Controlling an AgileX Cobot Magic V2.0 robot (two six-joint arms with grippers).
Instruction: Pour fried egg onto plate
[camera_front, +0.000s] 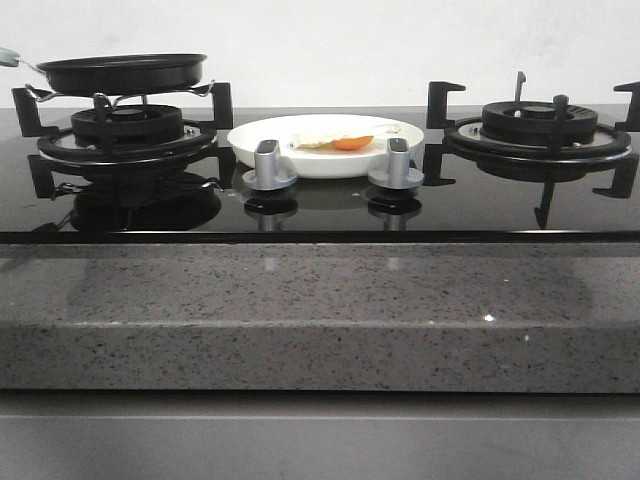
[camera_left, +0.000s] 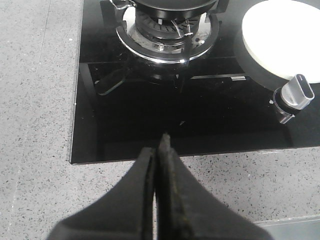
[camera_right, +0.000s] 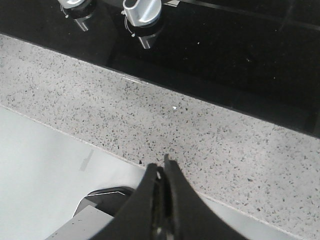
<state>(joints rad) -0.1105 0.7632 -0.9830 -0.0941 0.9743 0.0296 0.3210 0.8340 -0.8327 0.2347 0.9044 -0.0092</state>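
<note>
The fried egg (camera_front: 345, 139), pale white with an orange yolk, lies inside the white plate (camera_front: 262, 146) at the middle of the hob, between the two burners. In the left wrist view the plate (camera_left: 285, 40) shows as a bare white disc; the egg is out of that view. My left gripper (camera_left: 159, 145) is shut with nothing in it, hanging over the front edge of the black glass, well short of the plate. My right gripper (camera_right: 162, 167) is also shut and empty, over the speckled counter's front edge. Neither gripper appears in the front view.
A black frying pan (camera_front: 122, 73) sits on the left burner (camera_front: 125, 130), its handle pointing left. The right burner (camera_front: 540, 125) is bare. Two silver knobs (camera_front: 268, 165) (camera_front: 397, 163) stand just in front of the plate. A grey speckled counter (camera_front: 320, 310) runs along the front.
</note>
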